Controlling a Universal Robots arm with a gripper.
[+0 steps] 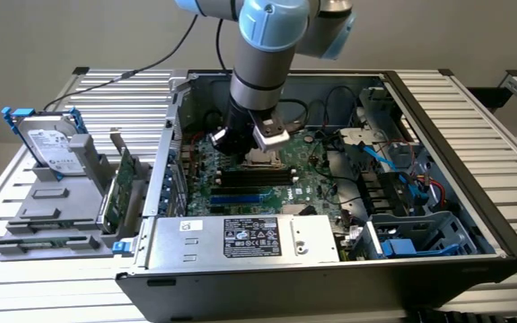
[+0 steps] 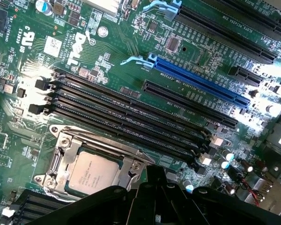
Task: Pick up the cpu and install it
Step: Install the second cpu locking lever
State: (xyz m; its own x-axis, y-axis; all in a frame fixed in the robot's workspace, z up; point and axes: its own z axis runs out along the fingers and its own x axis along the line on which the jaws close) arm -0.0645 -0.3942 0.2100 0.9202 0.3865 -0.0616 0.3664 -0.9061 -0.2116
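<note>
The cpu (image 2: 92, 170), a small silver square chip, lies flat in its metal-framed socket (image 2: 61, 145) on the green motherboard (image 2: 112, 47). My gripper (image 2: 155, 180) hovers just beside and above the socket, its dark fingers shut together with nothing between them. In the exterior view the arm reaches down into the open computer case (image 1: 420, 128). There the gripper (image 1: 256, 149) hangs low over the board, just left of the socket (image 1: 263, 160), leaving most of it in view.
Black memory slots (image 2: 131, 112) and a blue card slot (image 2: 201, 79) run alongside the socket. A silver power supply (image 1: 240, 239) fills the case front, with cables (image 1: 384, 155) at the exterior view's right. Outside the case stand a blue-framed hard drive (image 1: 48, 141) and a green circuit card (image 1: 119, 185).
</note>
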